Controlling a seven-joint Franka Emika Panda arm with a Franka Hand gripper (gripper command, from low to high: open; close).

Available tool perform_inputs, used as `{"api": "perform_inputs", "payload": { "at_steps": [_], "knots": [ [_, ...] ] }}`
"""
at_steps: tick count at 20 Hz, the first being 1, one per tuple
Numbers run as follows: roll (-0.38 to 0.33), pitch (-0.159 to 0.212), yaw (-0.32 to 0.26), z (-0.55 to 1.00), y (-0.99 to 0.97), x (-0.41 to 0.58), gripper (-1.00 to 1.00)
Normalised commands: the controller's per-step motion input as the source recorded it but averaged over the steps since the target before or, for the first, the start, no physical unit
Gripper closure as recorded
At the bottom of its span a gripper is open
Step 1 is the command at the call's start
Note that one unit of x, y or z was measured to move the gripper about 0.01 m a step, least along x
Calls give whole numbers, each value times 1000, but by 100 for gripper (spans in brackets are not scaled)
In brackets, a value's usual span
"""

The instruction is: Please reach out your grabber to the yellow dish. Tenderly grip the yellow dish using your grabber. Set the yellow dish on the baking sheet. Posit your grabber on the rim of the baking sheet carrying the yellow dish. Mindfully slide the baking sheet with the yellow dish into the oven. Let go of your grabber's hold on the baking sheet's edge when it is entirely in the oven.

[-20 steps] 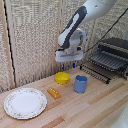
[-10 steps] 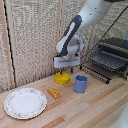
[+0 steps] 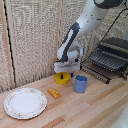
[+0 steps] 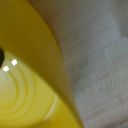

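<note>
Wood countertop (image 3: 95,107): grabber (image 3: 64,73) sits low over the yellow dish (image 3: 62,78) for the pickup, fingers open; dish just beside the blue cup (image 3: 80,83), well short of the baking sheet (image 3: 107,61).

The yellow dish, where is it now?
In the exterior view the yellow dish sits on the wooden table, under the claw, left of the blue cup.

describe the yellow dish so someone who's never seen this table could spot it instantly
Start at the white robot arm over the wooden table; directly under its gripper sits the yellow dish. It is small, round and bright yellow, unlike the blue cup and the flat orange-yellow block beside it.
</note>
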Motion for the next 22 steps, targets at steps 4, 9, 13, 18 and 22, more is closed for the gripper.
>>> {"api": "perform_inputs", "payload": {
  "at_steps": [4, 9, 13, 18, 22],
  "knots": [
    [-32, 39, 7, -2, 117, 200, 100],
    [-22, 0, 3, 0, 142, 94, 100],
    [0, 0, -83, 31, 20, 81, 100],
    [0, 13, -90, 338, -137, 232, 100],
    [0, 51, -92, 694, -325, 255, 100]
  ]
}}
